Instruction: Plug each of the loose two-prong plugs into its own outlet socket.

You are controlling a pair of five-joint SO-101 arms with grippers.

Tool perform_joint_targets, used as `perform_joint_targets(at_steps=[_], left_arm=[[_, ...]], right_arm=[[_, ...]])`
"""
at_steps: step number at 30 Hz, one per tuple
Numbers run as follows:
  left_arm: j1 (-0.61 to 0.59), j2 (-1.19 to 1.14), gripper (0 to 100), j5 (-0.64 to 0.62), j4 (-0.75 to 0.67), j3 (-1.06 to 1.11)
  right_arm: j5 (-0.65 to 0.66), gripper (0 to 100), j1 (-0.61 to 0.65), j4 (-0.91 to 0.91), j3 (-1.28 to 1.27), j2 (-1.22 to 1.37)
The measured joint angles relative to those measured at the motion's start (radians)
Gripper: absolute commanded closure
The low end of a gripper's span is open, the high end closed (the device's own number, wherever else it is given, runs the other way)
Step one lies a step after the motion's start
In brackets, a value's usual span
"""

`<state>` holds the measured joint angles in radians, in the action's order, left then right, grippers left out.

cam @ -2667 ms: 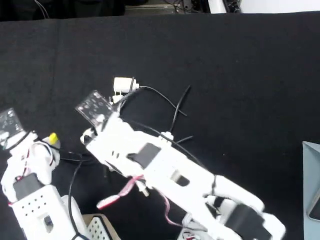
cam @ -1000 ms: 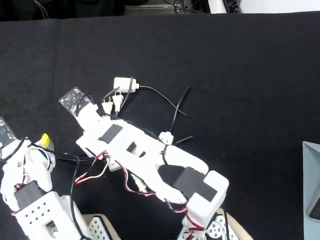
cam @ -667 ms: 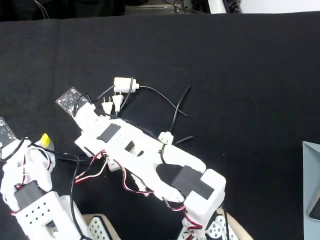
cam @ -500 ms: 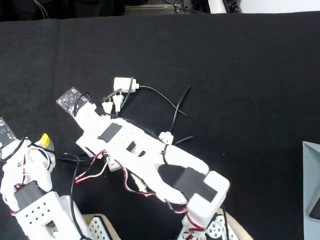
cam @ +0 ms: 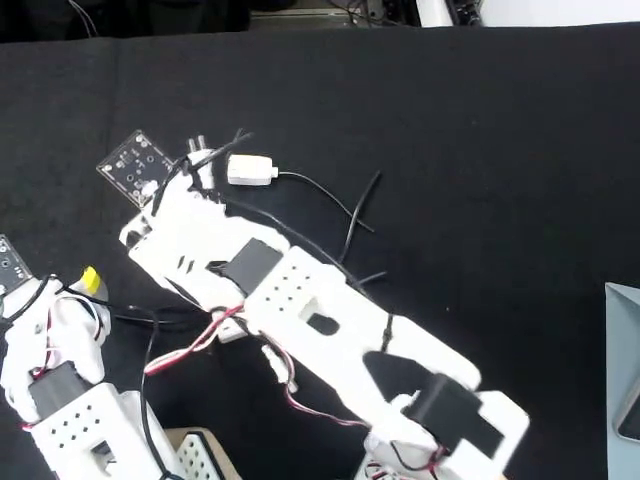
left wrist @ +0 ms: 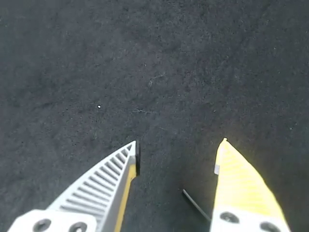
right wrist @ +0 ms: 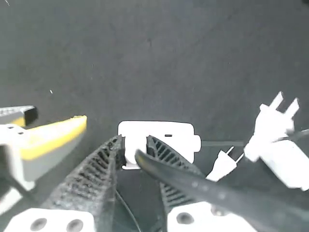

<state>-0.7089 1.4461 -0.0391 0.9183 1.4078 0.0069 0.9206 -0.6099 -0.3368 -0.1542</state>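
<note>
A white socket block (cam: pixel 250 170) lies on the black table, its black cable running off to the right. A white two-prong plug (cam: pixel 200 152) sits just left of it, prongs pointing away. My right gripper (cam: pixel 205 170) is beside that block. In the right wrist view my right gripper (right wrist: pixel 133 145) is closed, its black fingertips over one end of a white socket block (right wrist: pixel 169 137). Two white plugs (right wrist: pixel 277 121) (right wrist: pixel 224 164) lie loose beside it. My left gripper (left wrist: pixel 178 150) is wide open over bare cloth, at the near left (cam: pixel 88 282).
Thin black cables (cam: pixel 355 215) loop across the table's middle. The left arm's yellow finger (right wrist: pixel 53 137) is well away from the socket block. A loose cable end (left wrist: pixel 195 205) lies by the left gripper. A grey-blue box (cam: pixel 625 370) stands at the right edge.
The right arm has stretched toward the far left, bringing its gripper from in front of the plugs up beside the socket block. A plug has shifted to the block's left. The left arm is still.
</note>
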Motion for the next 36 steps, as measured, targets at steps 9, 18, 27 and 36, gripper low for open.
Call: perform_joint_targets(at_steps=[9,18,27,36], left_arm=[[0.0,0.0,74,0.0,0.0,0.012],[0.0,0.0,74,0.0,0.0,0.012],[0.0,0.0,74,0.0,0.0,0.012],[0.0,0.0,74,0.0,0.0,0.012]], right_arm=[[0.043,98.5,-0.126,0.003,0.035,-0.086],[0.12,98.3,-0.483,0.117,0.037,-0.018],[0.138,97.9,-0.692,0.241,0.193,0.35],[0.138,78.6,-0.713,0.124,0.428,0.577]])
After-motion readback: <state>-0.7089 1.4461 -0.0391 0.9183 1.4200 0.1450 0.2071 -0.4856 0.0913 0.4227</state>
